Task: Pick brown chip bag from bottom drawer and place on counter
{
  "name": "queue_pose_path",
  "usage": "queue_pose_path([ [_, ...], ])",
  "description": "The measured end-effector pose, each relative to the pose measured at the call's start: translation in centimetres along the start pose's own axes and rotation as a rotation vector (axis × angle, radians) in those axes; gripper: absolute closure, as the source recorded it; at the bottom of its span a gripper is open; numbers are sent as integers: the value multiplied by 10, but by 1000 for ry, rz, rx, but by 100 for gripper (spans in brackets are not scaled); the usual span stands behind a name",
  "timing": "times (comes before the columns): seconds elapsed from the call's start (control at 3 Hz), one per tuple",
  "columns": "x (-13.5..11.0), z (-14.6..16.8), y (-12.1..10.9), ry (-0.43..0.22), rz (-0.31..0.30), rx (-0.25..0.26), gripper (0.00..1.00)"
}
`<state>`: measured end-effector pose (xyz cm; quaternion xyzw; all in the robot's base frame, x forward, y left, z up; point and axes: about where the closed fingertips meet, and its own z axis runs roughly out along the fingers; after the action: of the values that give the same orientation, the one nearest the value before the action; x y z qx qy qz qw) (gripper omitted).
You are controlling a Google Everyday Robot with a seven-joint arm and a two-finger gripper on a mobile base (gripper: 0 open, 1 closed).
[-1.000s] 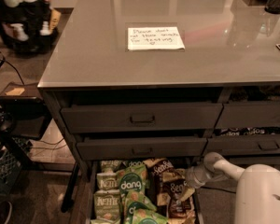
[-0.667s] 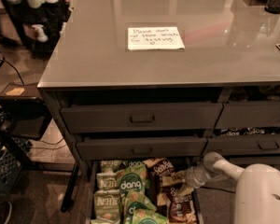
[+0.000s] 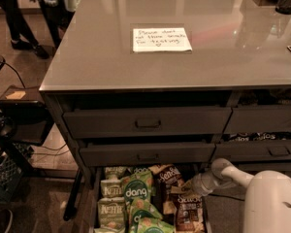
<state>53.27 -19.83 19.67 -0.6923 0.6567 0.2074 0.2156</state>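
Note:
The bottom drawer [image 3: 87, 205] is pulled open below the cabinet and packed with snack bags. Two brown chip bags show in it: one [image 3: 166, 175] at the back middle and one [image 3: 190, 211] nearer the front right, both dark brown with a white cursive logo. My gripper [image 3: 185, 187] reaches in from the right on its pale arm [image 3: 274, 200]. It sits low over the drawer, between and against the two brown bags. The counter [image 3: 111, 62] is a glossy grey top above, bearing a white handwritten note [image 3: 161, 39].
Green "dang" bags [image 3: 137, 192] and pale "Kettle" bags [image 3: 111, 211] fill the drawer's left and middle. Two shallower drawers [image 3: 146, 123] stand slightly open above. A black crate [image 3: 5, 176] and cables lie on the floor at left. A person's legs [image 3: 9, 13] stand at the back left.
My gripper has stayed over the brown bags, shifting only slightly. The person at the back left has moved.

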Motion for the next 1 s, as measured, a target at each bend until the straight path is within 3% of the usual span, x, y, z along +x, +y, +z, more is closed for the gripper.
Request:
queue_pose_path([
  [0.33, -6, -8, 5, -12, 7, 20, 100],
  [1.0, -46, -66, 16, -22, 49, 97, 100],
])
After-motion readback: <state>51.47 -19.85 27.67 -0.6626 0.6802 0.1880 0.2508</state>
